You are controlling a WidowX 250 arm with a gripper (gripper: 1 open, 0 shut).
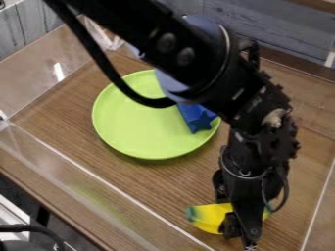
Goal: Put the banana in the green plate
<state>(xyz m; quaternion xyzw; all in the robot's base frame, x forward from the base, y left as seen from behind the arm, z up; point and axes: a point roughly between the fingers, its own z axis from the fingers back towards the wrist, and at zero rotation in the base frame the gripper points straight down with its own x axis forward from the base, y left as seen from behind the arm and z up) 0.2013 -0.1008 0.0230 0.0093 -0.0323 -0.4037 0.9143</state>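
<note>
The yellow banana (210, 218) with a green tip lies on the wooden table near the front right, partly hidden behind my gripper. My gripper (244, 227) points straight down with its dark fingers shut on the banana at table level. The large lime-green plate (141, 120) rests on the table behind and to the left of the gripper, about a plate's width away. My black arm crosses over the plate's right side and hides part of its rim.
A blue block (199, 118) sits at the plate's right edge, partly under the arm. Clear plastic walls (39, 147) ring the wooden table. A grey panel stands at the back.
</note>
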